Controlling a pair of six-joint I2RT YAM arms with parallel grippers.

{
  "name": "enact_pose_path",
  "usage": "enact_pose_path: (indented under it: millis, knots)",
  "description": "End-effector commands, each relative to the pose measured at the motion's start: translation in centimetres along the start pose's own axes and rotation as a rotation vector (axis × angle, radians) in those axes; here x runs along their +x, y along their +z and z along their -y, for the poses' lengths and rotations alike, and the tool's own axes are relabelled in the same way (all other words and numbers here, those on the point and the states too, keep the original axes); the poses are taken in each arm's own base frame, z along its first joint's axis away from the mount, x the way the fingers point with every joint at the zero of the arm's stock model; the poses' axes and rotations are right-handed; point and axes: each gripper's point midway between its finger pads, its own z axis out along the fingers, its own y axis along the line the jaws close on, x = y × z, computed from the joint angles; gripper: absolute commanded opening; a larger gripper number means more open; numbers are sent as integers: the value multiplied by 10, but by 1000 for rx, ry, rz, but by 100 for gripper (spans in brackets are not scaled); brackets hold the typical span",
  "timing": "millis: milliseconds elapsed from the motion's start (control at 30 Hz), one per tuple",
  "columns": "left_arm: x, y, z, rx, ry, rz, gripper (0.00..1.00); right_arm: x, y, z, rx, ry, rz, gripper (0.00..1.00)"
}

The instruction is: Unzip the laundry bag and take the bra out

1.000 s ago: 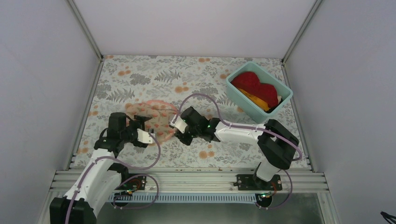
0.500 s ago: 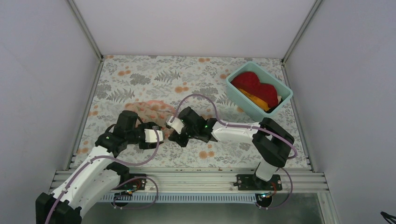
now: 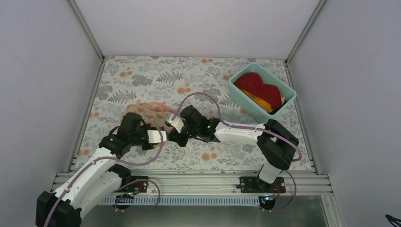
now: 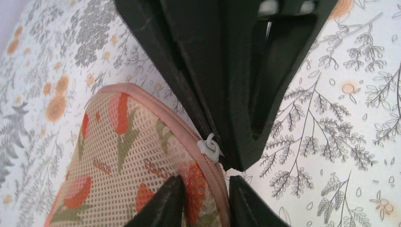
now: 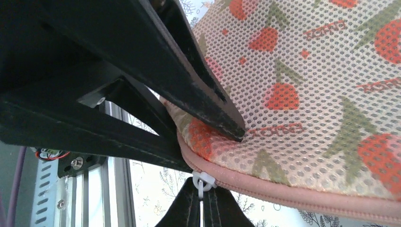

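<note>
The peach-pink mesh laundry bag [image 3: 150, 111] lies left of the table's centre, its near-right end covered by both grippers. My left gripper [image 3: 163, 135] comes in from the left. In the left wrist view the gripper [image 4: 204, 189] is closing around the bag's zipper seam, one finger on each side. My right gripper [image 3: 171, 133] meets it from the right. Seen from the right wrist, this gripper [image 5: 202, 201] is shut on the white zipper pull [image 5: 202, 182], which hangs from the bag's [image 5: 321, 71] pink edge. The pull [image 4: 209, 148] sits just beyond my left fingertips. The bra is hidden.
A teal plastic tub [image 3: 285, 101] stands at the back right and holds a red cloth [image 3: 257, 85] and an orange cloth [image 3: 259, 100]. An aluminium rail [image 3: 189, 182] runs along the near edge. White walls close in the left, right and far sides.
My left gripper moved right to the bag's near edge and is closing from wide open around the seam. The right gripper stayed shut on the pull and shifted slightly left.
</note>
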Motion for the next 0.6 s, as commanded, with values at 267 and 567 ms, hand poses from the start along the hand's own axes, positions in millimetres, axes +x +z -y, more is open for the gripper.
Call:
enact_pose_path:
  millis: [267, 567]
  knots:
    - [6, 0, -7, -47, 104, -36, 2, -23, -29, 21, 128, -7, 73, 4]
    - [-4, -6, -7, -81, 364, 14, 2, 9, -72, 91, 335, 117, 62, 4]
